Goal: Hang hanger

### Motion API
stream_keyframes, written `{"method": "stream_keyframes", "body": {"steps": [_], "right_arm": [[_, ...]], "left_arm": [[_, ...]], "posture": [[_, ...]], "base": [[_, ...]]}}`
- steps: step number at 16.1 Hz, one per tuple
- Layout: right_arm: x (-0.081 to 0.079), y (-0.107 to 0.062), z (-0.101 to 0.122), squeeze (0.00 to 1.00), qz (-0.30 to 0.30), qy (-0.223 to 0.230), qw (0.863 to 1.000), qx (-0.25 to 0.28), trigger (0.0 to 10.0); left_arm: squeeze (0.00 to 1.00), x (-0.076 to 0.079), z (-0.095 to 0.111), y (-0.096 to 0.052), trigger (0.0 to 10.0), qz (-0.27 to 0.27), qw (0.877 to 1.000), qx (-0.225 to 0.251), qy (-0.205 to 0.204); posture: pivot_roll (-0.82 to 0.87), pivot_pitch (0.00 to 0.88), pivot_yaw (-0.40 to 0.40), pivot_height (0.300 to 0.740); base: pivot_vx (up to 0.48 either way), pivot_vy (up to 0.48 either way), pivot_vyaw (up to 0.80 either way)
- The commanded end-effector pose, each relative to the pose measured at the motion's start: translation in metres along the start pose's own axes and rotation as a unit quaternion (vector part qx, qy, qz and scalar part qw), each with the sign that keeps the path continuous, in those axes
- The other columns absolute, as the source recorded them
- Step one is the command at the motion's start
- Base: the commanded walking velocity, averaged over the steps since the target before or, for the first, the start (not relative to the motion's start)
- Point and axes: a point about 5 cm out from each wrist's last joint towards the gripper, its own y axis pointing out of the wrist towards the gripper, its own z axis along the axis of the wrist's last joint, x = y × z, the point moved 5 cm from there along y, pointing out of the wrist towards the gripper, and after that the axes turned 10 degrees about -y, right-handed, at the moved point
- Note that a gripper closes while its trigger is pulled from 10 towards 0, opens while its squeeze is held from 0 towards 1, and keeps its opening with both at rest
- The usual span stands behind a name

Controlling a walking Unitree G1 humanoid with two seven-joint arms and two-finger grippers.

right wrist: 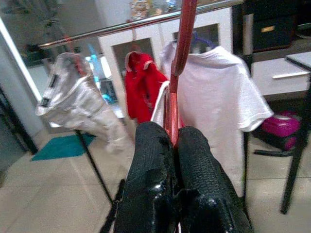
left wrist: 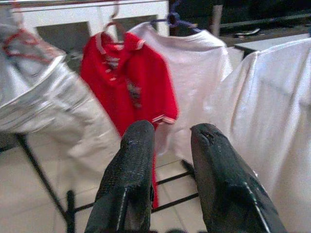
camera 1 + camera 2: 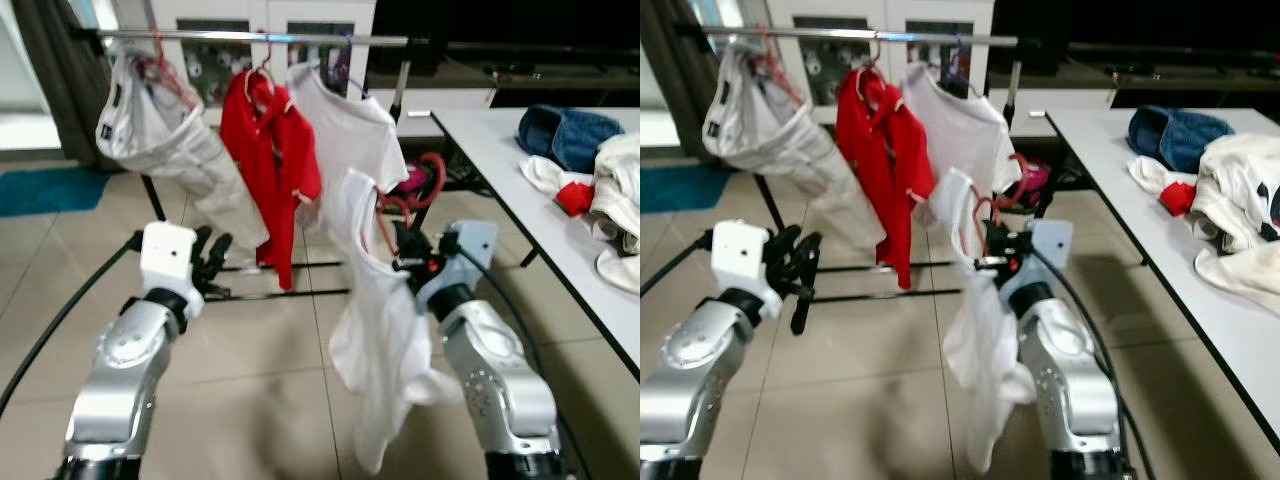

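My right gripper (image 3: 408,256) is shut on a red hanger (image 3: 386,214) and holds it up in front of me. The hanger's stem (image 1: 180,53) rises from between the closed fingers. A white shirt (image 3: 378,330) hangs from it, down past my right forearm. Ahead, a metal clothes rail (image 3: 250,37) carries pale trousers (image 3: 165,135), a red polo shirt (image 3: 272,140) and a white T-shirt (image 3: 345,125). The held hanger is below the rail and in front of its right end. My left gripper (image 3: 212,262) is open and holds nothing, low before the rack, left of the shirt.
A white table (image 3: 510,190) runs along the right, with a blue garment (image 3: 566,135) and a heap of white clothes (image 3: 620,195). The rack's black base bars (image 3: 290,293) cross the tiled floor. A magenta object (image 3: 414,180) lies behind the rack, a teal mat (image 3: 50,190) far left.
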Motion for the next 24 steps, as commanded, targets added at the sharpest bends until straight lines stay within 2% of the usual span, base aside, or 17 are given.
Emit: {"method": "stream_keyframes", "body": {"steps": [1,4,24], "right_arm": [[0.0080,-0.0010,0.0121,0.00,-0.011,-0.016,1.000,0.024,10.0],[0.0084,-0.0007,0.0115,0.00,0.000,-0.030,0.999,0.020,10.0],[0.0088,0.0029,0.0135,0.00,0.004,-0.041,0.999,0.025,10.0]], "left_arm": [[0.00,0.0105,0.0019,0.0028,10.0,-0.018,1.000,0.003,0.002],[0.00,0.0114,0.0018,0.0023,10.0,-0.020,1.000,0.003,0.004],[0.00,0.0114,0.0022,0.0004,10.0,-0.022,1.000,0.001,0.014]], "posture": [[-0.03,0.000,-0.017,0.740],[-0.02,0.000,-0.023,0.740],[-0.01,0.000,-0.034,0.740]], "base": [[0.341,0.000,0.00],[0.339,0.000,0.00],[0.340,0.000,0.00]]}}
